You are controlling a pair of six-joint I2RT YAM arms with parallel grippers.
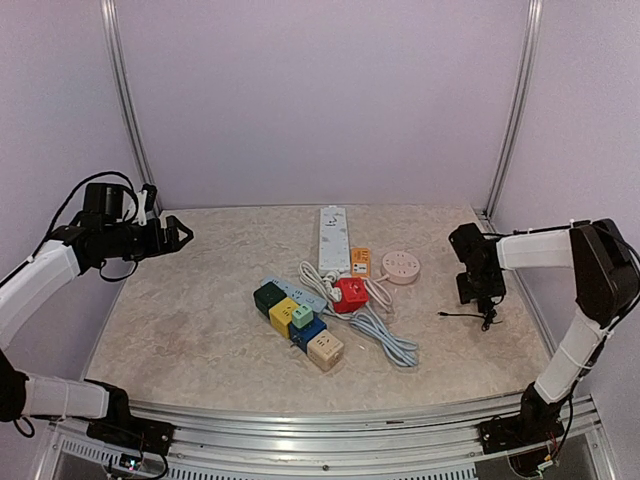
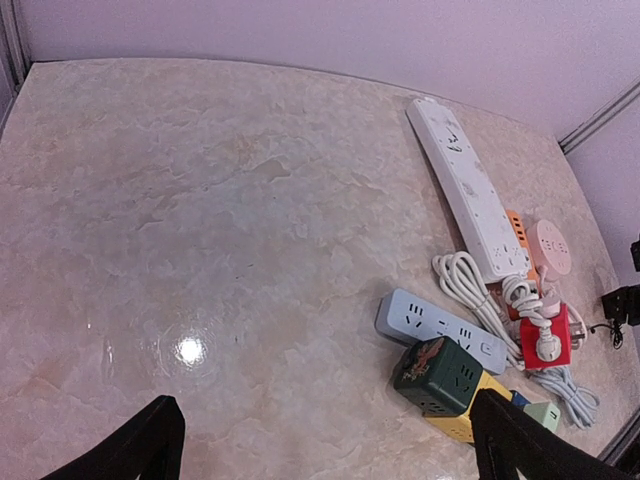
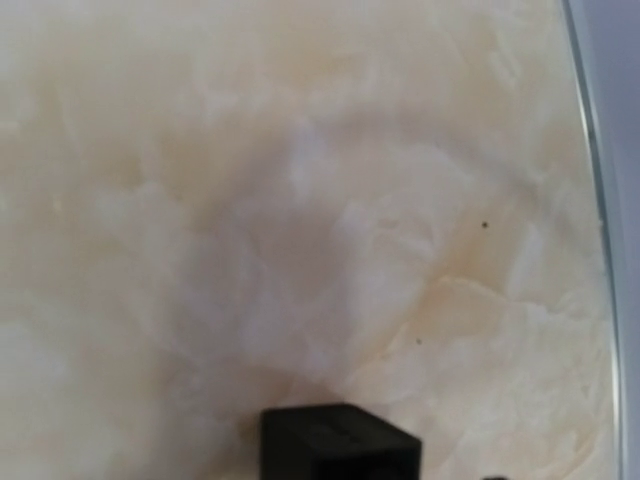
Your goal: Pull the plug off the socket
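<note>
I cannot tell how my right hand stands, my left hand gapes apart, so I'd pinch the white plug low and pull straight off the red socket

Plug sits on socket cube, before power strip.

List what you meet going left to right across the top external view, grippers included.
left gripper → dark green cube socket → white power strip → pink round socket → right gripper

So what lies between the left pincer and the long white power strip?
Nothing: bare tabletop separates left pincer from white power strip, per the top view.
</note>
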